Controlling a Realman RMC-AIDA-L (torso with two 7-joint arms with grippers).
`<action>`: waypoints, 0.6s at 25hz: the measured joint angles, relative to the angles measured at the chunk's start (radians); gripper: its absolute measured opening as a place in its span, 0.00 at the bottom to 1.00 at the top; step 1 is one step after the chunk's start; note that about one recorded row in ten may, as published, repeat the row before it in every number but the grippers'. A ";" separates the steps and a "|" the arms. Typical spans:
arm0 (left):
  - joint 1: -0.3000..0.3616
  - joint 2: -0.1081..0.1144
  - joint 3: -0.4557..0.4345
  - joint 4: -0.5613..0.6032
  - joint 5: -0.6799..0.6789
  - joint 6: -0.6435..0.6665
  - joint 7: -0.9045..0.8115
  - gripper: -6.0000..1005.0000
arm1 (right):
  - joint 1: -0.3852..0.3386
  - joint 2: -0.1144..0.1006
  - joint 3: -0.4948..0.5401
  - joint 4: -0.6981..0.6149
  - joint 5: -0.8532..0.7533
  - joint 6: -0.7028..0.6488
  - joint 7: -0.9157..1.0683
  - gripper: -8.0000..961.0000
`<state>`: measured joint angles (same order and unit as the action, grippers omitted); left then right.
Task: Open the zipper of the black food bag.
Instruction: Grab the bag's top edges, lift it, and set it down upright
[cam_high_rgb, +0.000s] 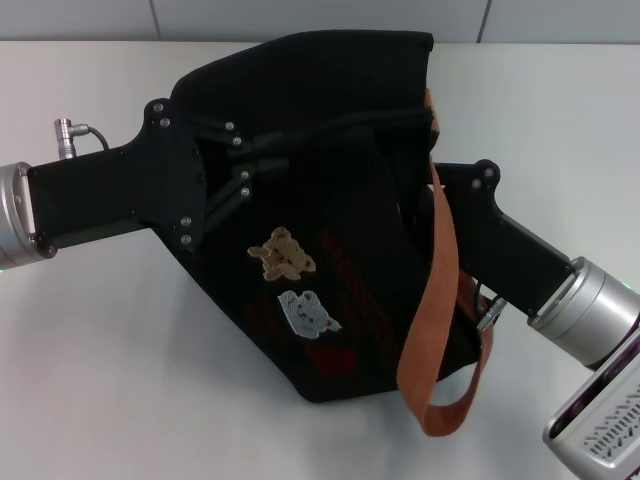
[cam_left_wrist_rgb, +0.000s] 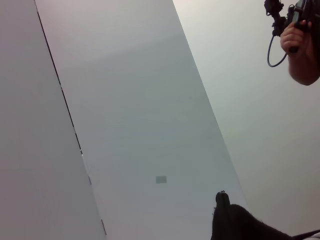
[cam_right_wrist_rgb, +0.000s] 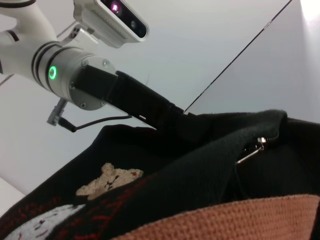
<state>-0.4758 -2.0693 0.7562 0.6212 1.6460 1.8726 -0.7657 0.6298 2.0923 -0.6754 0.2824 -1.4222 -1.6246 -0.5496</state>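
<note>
black food bag (cam_high_rgb: 340, 250): is held up tilted over the white counter (cam_high_rgb: 120, 330), its bear patches facing up; an orange-brown strap (cam_high_rgb: 432, 330) loops down its right side and past its lower corner
bear patches: a brown bear patch (cam_high_rgb: 283, 253) sits just above a pale grey bear patch (cam_high_rgb: 308, 313) on the bag's face, with red lettering beside them; the right wrist view shows the brown one (cam_right_wrist_rgb: 111, 180) and only the edge of the grey one
zipper (cam_right_wrist_rgb: 252, 150): seen only in the right wrist view, running along the bag's dark rim with a small silvery pull hanging from it; the head view does not show it clearly
left tool (cam_high_rgb: 285, 150): reaches in from the bag's left side and lies against the upper part of the bag; its dark linkage blends with the fabric, but it is closed on the bag; the right wrist view shows this arm (cam_right_wrist_rgb: 80, 82) with a green light ring, ending at the bag's rim
right tool (cam_high_rgb: 425, 195): comes in from the bag's right side, its tip at the bag's upper right edge beside the strap; its state cannot be told
left wrist view: mostly pale wall panels, a bit of black fabric at the picture's lower edge, and a person's hand (cam_left_wrist_rgb: 300, 50) holding a dark device far off
</note>
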 joint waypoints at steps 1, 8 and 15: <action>0.000 0.000 0.001 0.000 0.000 0.001 0.000 0.09 | 0.001 0.000 0.001 0.002 -0.003 0.000 0.000 0.14; 0.000 0.000 0.002 0.000 0.000 0.002 0.000 0.09 | 0.002 0.000 0.003 0.006 -0.010 0.002 0.000 0.01; 0.009 0.003 -0.006 0.000 -0.005 0.003 0.013 0.09 | -0.019 0.000 0.026 -0.001 -0.011 0.002 0.000 0.01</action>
<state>-0.4671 -2.0659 0.7501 0.6213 1.6412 1.8753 -0.7526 0.6105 2.0923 -0.6496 0.2814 -1.4328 -1.6229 -0.5491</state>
